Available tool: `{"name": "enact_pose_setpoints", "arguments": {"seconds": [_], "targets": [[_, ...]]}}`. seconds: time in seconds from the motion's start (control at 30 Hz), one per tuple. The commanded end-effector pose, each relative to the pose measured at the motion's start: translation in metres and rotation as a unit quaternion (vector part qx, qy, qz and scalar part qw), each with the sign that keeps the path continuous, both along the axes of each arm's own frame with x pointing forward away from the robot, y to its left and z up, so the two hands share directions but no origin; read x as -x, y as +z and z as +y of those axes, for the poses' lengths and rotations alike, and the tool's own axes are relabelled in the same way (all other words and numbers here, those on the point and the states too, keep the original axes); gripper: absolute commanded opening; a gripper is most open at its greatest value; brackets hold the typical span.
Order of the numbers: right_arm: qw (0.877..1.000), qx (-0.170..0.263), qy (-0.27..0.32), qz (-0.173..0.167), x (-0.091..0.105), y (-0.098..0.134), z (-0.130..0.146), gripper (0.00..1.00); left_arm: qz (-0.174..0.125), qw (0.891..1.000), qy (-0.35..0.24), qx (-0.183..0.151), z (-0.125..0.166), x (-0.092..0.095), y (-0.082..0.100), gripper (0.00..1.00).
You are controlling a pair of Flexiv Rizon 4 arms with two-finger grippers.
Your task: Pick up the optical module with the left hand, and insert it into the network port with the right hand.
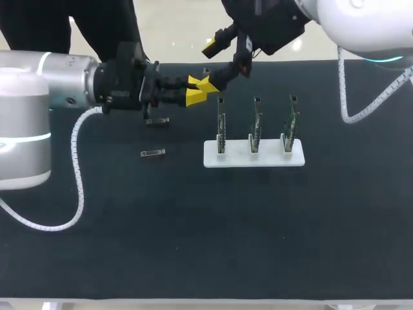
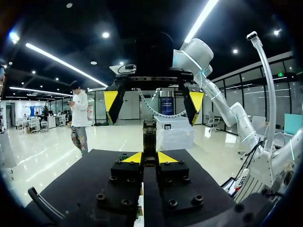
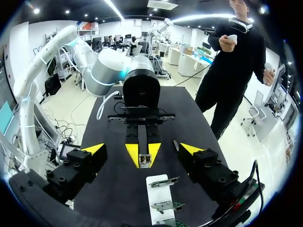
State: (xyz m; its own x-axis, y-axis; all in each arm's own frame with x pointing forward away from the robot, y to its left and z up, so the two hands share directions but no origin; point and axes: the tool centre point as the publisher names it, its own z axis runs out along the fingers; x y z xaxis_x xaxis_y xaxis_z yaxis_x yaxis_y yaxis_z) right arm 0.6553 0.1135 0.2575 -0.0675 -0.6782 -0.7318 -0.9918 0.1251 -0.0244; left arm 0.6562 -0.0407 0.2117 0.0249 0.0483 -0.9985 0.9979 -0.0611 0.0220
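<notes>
My left gripper (image 1: 195,92) is held above the table's back, shut on a small metal optical module (image 3: 144,159) that sticks out between its yellow tips. In the left wrist view the module (image 2: 149,141) stands upright between the gripper's (image 2: 149,158) fingers. My right gripper (image 1: 208,64) faces it from the far side, open, one yellow tip on each side of the module without touching it. From the right wrist view the right gripper (image 3: 142,150) straddles the left one's tips. Three upright circuit boards with network ports (image 1: 255,129) stand in a white holder (image 1: 271,161).
Two spare modules lie on the black mat left of the holder, one (image 1: 157,121) under the left gripper and one (image 1: 152,153) nearer the front. The holder (image 3: 156,194) sits just below the right gripper.
</notes>
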Motion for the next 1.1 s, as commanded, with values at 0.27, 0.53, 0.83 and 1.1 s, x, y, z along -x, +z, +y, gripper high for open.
{"name": "enact_pose_setpoints", "arguments": {"seconds": [0.27,0.53,0.83,1.1], "targets": [[1.0,0.008,-0.007,-0.006,0.0025,-0.0091,0.0022,1.0,-0.001,1.0,0.002,0.001,-0.0002,0.0006,-0.0008,0.0],[1.0,0.016,-0.01,-0.008,0.0033,-0.0062,-0.0021,0.96,-0.001,1.0,0.002,0.001,-0.0002,0.0006,-0.0008,0.0],[1.0,0.019,-0.007,-0.011,0.0009,-0.0025,0.0002,0.48,-0.001,1.0,0.002,0.001,-0.0002,0.0006,-0.0008,0.0],[1.0,0.018,-0.009,-0.014,0.0026,-0.0041,0.0041,0.48,-0.001,1.0,0.002,0.001,-0.0002,0.0006,-0.0008,0.0]]}}
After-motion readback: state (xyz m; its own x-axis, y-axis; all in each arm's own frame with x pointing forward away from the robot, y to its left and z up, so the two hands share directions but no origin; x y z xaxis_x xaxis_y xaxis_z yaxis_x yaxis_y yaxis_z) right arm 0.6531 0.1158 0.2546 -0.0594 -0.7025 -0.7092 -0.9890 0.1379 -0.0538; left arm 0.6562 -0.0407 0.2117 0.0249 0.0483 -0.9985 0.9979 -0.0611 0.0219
